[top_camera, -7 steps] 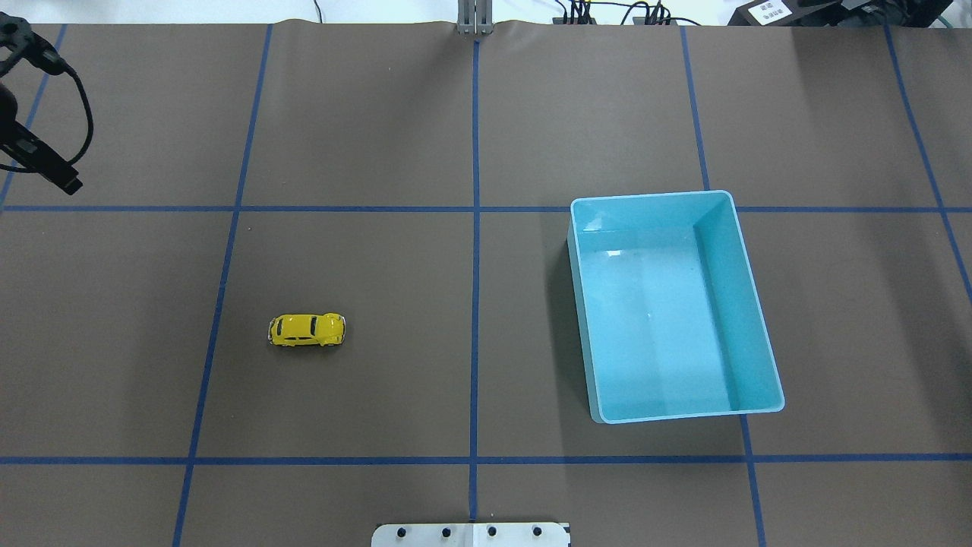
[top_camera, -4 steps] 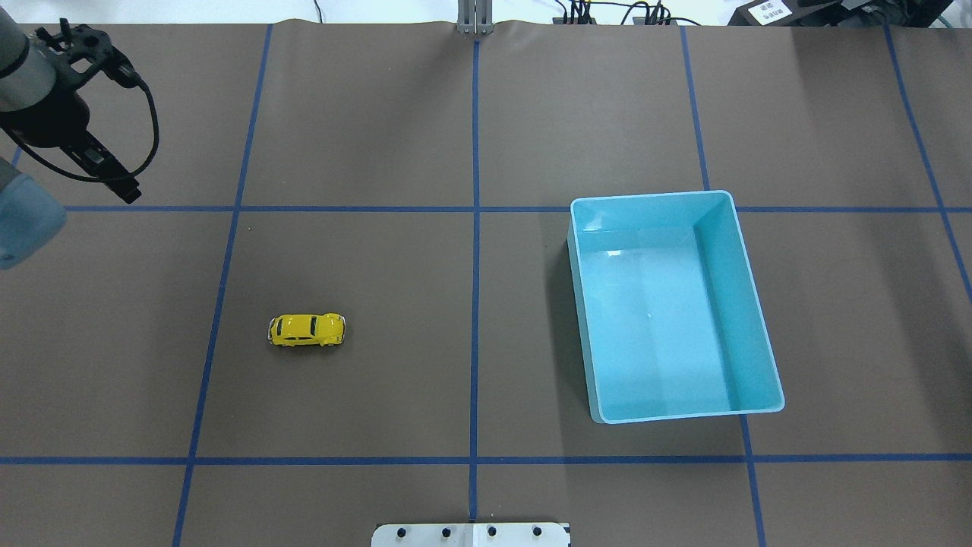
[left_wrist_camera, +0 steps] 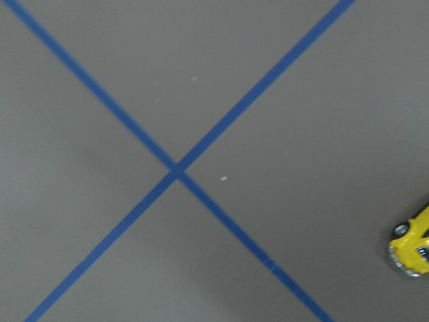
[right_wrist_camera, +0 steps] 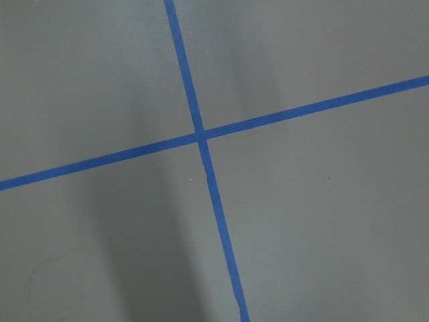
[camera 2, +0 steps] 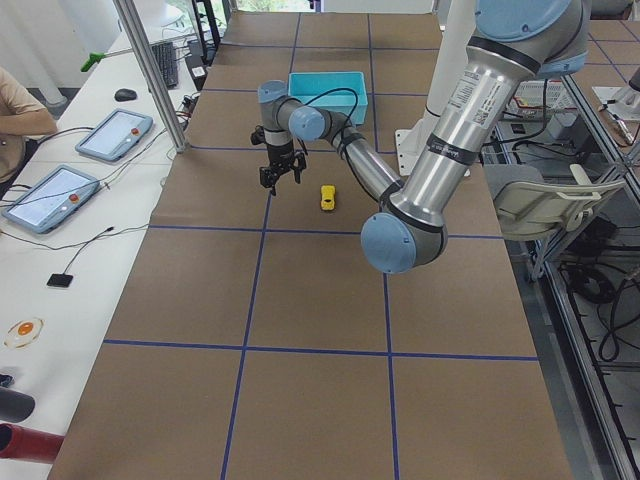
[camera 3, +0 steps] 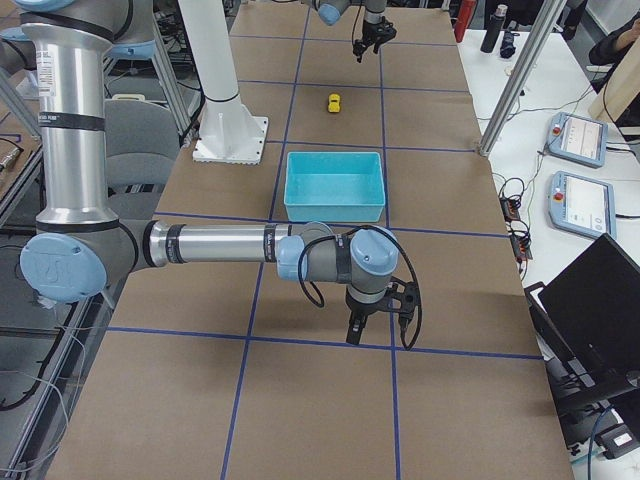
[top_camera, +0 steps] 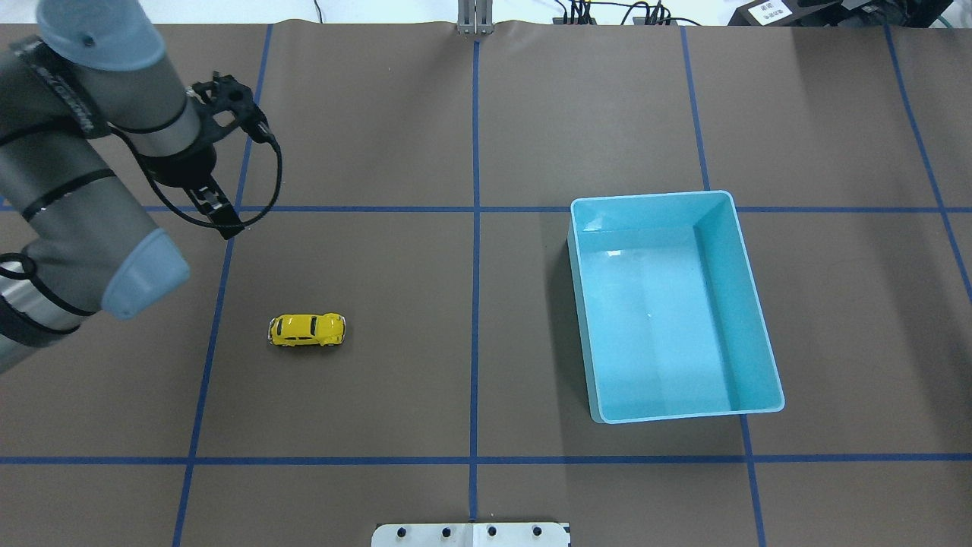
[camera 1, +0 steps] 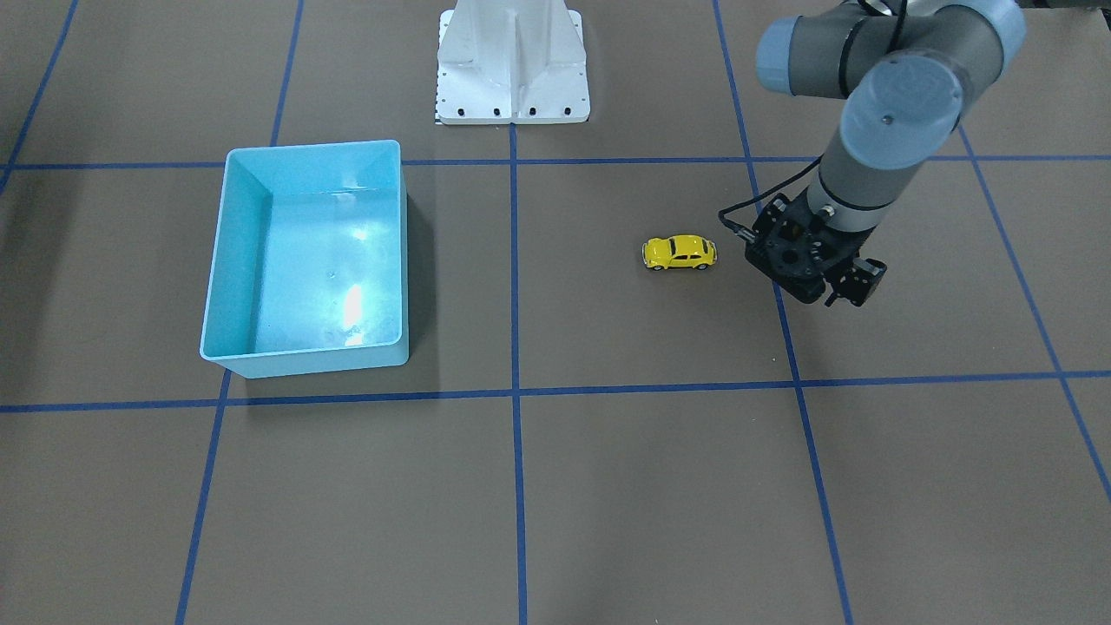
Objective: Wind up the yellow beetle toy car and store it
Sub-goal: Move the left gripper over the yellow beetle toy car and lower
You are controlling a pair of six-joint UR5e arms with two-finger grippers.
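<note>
The yellow beetle toy car (top_camera: 307, 330) stands on its wheels on the brown table, left of centre; it also shows in the front view (camera 1: 680, 253) and at the right edge of the left wrist view (left_wrist_camera: 414, 248). The light-blue bin (top_camera: 653, 196) stands empty on the right half. My left gripper (camera 1: 826, 281) hangs above a tape crossing, beyond and to the left of the car, apart from it; in the left side view (camera 2: 281, 180) its fingers look spread and empty. My right gripper (camera 3: 375, 326) shows only in the right side view, well above the table to the right of the bin; I cannot tell its state.
Blue tape lines divide the brown table into squares. The white robot base (camera 1: 512, 65) stands at the table's near edge. Tablets and cables lie on the side bench (camera 2: 60, 190) past the far edge. The right wrist view shows only bare table and a tape crossing.
My left arm has swung in from the table's left edge toward the right, closer to the car. The car and the bin have not moved.
</note>
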